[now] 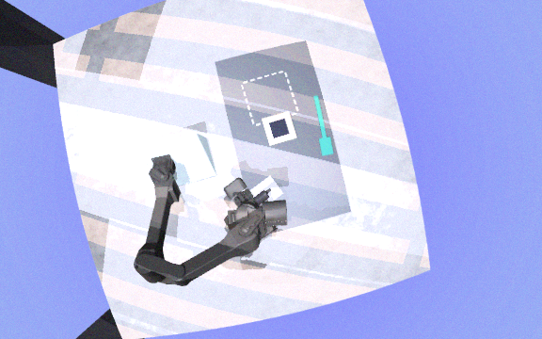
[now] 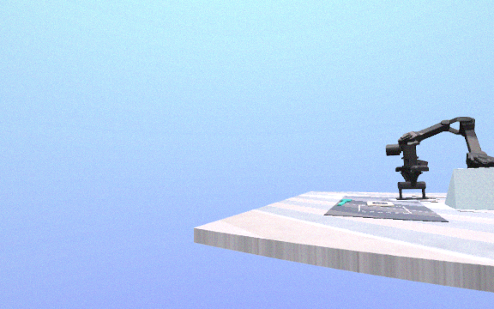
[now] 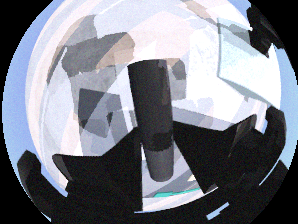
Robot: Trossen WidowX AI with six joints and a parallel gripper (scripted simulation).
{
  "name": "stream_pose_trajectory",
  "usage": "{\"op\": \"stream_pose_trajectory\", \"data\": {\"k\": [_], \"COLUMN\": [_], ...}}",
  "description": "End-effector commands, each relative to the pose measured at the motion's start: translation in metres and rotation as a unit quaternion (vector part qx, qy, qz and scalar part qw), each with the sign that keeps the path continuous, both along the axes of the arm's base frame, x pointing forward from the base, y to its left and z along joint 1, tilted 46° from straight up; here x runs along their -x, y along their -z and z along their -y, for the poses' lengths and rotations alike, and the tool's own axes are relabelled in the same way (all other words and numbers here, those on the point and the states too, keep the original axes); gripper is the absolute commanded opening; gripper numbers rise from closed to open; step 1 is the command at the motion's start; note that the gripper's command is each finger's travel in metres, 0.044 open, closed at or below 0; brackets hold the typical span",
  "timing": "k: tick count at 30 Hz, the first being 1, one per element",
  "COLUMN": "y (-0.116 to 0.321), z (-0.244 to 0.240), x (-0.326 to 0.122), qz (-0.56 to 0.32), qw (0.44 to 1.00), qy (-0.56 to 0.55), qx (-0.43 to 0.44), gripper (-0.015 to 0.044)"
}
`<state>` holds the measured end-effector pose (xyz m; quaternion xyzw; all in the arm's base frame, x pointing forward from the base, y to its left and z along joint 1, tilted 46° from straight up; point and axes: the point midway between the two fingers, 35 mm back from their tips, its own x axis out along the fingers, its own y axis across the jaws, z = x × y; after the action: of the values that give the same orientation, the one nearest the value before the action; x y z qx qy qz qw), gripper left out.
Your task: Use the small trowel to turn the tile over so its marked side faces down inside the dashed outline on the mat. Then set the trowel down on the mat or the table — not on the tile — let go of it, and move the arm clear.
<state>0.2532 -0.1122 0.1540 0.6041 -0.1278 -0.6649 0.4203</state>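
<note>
Gripper [image 1: 248, 206] [image 2: 411, 177] [image 3: 154, 128] pinching the dark handle of the small trowel [image 1: 273, 186] [image 2: 411, 185] [image 3: 154, 102], pale blade showing from above. Beyond, tile [image 1: 278, 128] [image 2: 380, 204] on mat [image 1: 318, 188] [image 2: 423, 215], dark square up, overlapping one edge of the dashed outline [image 1: 248, 104]. Teal paddle-shaped tool [image 1: 326, 146] [image 2: 344, 202] beside it.

We see matt, smooth surfaces over a stone-and-wood-look tabletop [image 1: 346, 268] [image 2: 273, 223] [image 3: 150, 25].
Its top looks like pale, mottled stone to us, its side like grey-grained wood; we find the mat [image 1: 299, 193] [image 2: 341, 210] smooth and matt, the tile [image 1: 279, 128] [image 2: 380, 203] flat and smooth, the teal tool [image 1: 326, 146] [image 2: 344, 202] [image 3: 177, 192] like plain plastic, the arm [image 1: 205, 256] [image 2: 431, 130] dark and satin-matt, and the trowel's round handle [image 1: 263, 194] [image 2: 411, 184] [image 3: 152, 105] smooth, its material unclear.
</note>
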Motion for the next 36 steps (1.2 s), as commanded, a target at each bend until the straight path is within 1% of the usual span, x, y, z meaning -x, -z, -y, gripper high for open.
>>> {"op": "stream_pose_trajectory", "data": {"k": [1, 7, 14, 19, 20, 36], "y": [0.0002, 0.0002, 0.0002, 0.0002, 0.0002, 0.0002], "z": [0.0004, 0.0004, 0.0004, 0.0004, 0.0004, 0.0004], "x": [0.0, 0.0, 0.0, 0.0, 0.0, 0.0], "qz": [0.051, 0.108, 0.109, 0.109, 0.109, 0.109], "qw": [0.997, 0.989, 0.988, 0.988, 0.988, 0.988], "qy": [0.05, 0.105, 0.107, 0.107, 0.107, 0.107], "qx": [-0.007, -0.013, -0.013, -0.013, -0.013, -0.013], "gripper": [0.013, 0.013, 0.013, 0.0261, 0.027, 0.027]}}
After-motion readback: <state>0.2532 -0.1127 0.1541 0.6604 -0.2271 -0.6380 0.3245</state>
